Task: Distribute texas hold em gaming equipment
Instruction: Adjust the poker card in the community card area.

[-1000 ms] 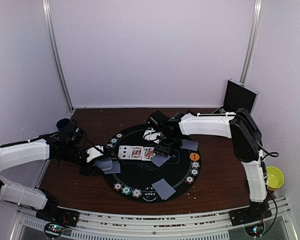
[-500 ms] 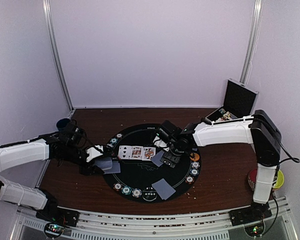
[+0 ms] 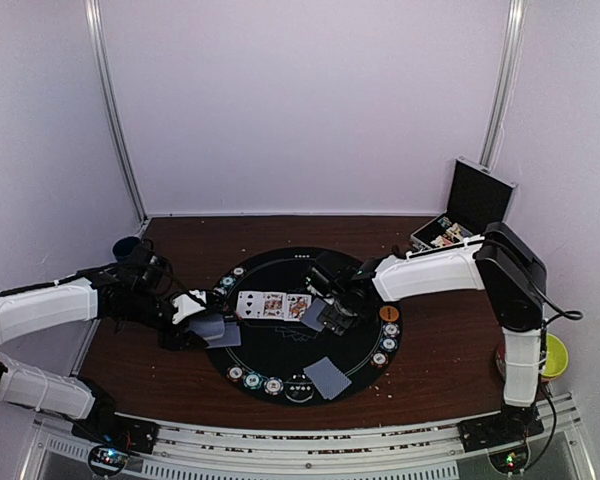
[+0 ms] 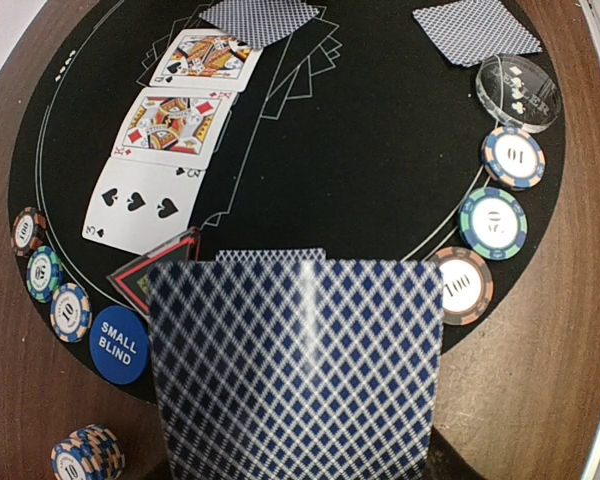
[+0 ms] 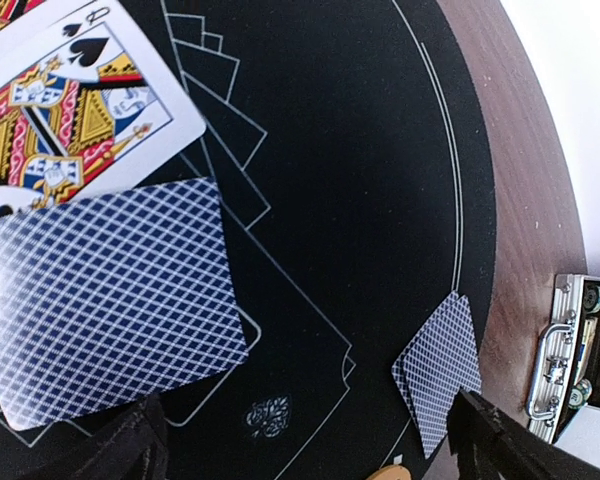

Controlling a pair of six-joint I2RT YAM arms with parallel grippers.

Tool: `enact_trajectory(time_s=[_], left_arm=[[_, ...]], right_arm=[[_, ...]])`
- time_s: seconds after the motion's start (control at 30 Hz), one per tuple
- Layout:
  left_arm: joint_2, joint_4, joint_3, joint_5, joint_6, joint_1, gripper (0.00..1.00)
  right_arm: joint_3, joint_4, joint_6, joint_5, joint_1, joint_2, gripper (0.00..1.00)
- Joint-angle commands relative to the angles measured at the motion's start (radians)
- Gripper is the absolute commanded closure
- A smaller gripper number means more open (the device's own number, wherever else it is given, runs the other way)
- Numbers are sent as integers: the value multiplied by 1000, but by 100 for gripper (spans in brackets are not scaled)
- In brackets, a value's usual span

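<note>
My right pincer [image 5: 310, 455] is spread wide and empty over the black mat [image 5: 380, 150]. A face-down card [image 5: 110, 300] lies flat just ahead-left of it, lapping the queen of spades [image 5: 80, 110]. My left pincer [image 3: 192, 325], at the mat's left rim, pinches what looks like a face-down deck [image 4: 295, 370].

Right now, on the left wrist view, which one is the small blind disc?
On the round black mat, follow the left rim past three striped chips. The small blind disc ends that row beside the red triangle marker; it alone is plain blue with white lettering.
</note>
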Motion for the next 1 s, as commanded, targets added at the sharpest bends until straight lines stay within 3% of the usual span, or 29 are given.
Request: enact_trajectory(time_s=[0.0, 0.37, 0.5, 0.73, 0.97], left_arm=[[-17, 28, -8, 13, -5, -4, 46], [-13, 28, -6, 13, -5, -4, 47], [-18, 28, -8, 12, -5, -4, 47], [-17, 28, -8, 10, -5, -4, 47], [-17, 27, -8, 10, -5, -3, 46]], right_arm=[[17, 7, 40, 107, -19, 77, 0], [61, -3, 86, 190, -54, 78, 0], [66, -8, 102, 152, -44, 36, 0], [42, 10, 85, 56, 59, -80, 0], [80, -15, 56, 64, 160, -15, 0]])
